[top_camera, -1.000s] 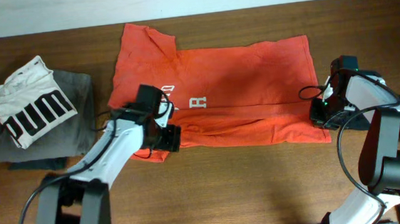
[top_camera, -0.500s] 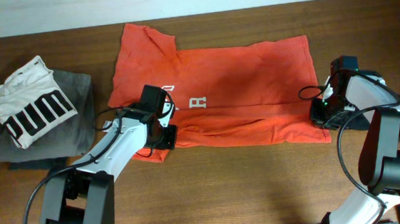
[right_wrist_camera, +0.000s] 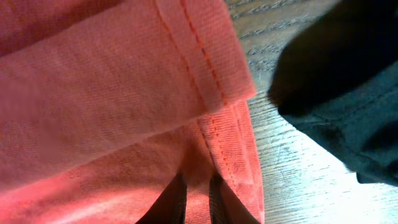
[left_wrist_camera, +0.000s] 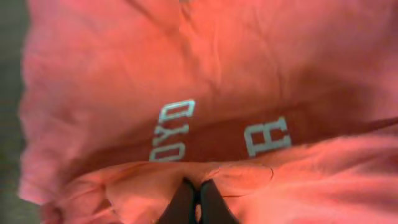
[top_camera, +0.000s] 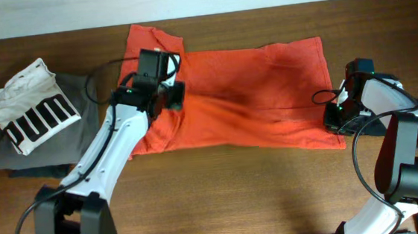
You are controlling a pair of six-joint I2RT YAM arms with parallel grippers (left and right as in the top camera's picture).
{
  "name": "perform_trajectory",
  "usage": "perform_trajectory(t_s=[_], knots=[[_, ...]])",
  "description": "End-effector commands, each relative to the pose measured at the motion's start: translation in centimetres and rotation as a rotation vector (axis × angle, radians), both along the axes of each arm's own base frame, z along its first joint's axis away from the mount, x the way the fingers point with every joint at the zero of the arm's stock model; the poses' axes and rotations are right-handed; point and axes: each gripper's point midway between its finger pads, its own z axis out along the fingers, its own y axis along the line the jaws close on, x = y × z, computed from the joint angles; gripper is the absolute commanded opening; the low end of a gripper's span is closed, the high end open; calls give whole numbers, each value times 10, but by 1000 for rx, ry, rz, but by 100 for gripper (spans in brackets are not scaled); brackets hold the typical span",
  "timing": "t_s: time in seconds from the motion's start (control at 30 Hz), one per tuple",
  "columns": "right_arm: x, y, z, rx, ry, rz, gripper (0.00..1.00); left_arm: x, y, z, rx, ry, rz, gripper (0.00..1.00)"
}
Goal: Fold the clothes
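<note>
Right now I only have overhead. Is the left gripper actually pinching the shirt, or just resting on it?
Observer: Pinching. The left wrist view shows the left gripper shut on a raised fold of the orange shirt.
Operator: Print visible under that fold?
Observer: Yes, the layer beneath the fold shows white lettering facing the camera.
Operator: Right side?
Observer: The right gripper is slightly open on the shirt's lower layer, right by its stitched hem.
</note>
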Motion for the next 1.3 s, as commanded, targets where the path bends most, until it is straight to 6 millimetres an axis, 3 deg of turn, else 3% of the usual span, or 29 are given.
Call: perform_trajectory(t_s=[0.0,0.1,0.17,0.4,0.63,0.77,0.9,1.27], knots=[[-3,2,-5,10,16,-3,18,-5,8,-6,59,25,-6,25],[-3,2,-5,9,16,-3,18,-19,12,-26,91,115,-8,33],[-3,2,-5,9,16,-3,18,-27,19,-35,123,160,0,33],[-3,2,-5,10,17,-3,19,-40,49,-43,218,230,64,33],[-3,2,-5,10,17,-3,19,-47,97,-54,189,319,233,31],[-3,2,-5,10,17,-3,19,-53,105,-73,123,395,248,31],[-3,2,-5,10,18,-3,19,-73,118,-94,139,492,273,31],[-3,2,-5,9,16,-4,19,-107,148,-124,270,585,325,30]])
